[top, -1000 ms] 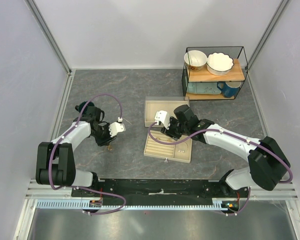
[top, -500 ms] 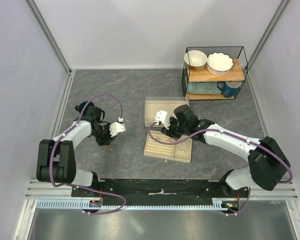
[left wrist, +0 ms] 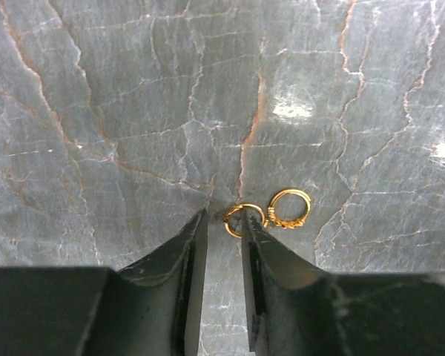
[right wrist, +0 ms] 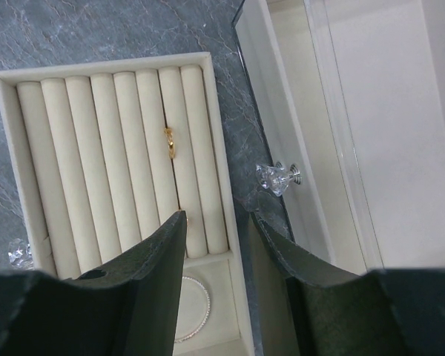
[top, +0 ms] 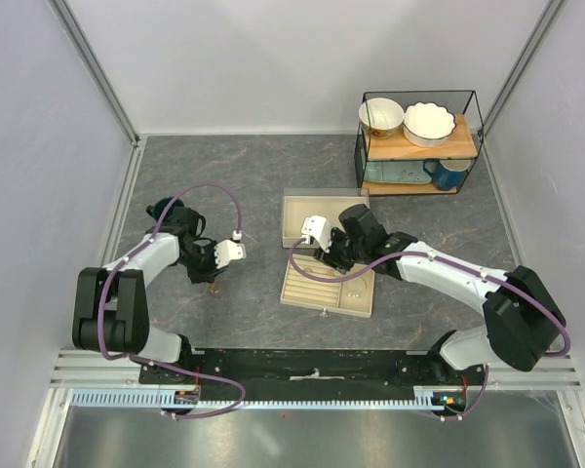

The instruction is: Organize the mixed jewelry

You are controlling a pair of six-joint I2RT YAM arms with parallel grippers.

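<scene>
Two tiny gold rings lie side by side on the grey marble table; in the left wrist view the plain one (left wrist: pixel 237 220) touches the twisted one (left wrist: pixel 290 208). My left gripper (left wrist: pixel 224 218) is down at them, its jaws narrowly apart, and the right fingertip (left wrist: pixel 254 230) overlaps the plain ring. In the top view this gripper (top: pixel 214 277) is left of the beige slotted tray (top: pixel 302 293). My right gripper (right wrist: pixel 217 219) hangs open and empty over the tray (right wrist: pixel 3 133). Two gold rings sit in a slot. The silvery hoop (right wrist: pixel 200 311) lies in the tray's end compartment.
A beige open drawer box (top: pixel 294 207) stands behind the tray, its crystal knob (right wrist: pixel 276 178) between the two. A black wire rack (top: pixel 419 146) at the back right holds two bowls and a blue mug. White walls close in both sides.
Almost nothing. My left arm has shifted very slightly over the two rings; the right arm is still.
</scene>
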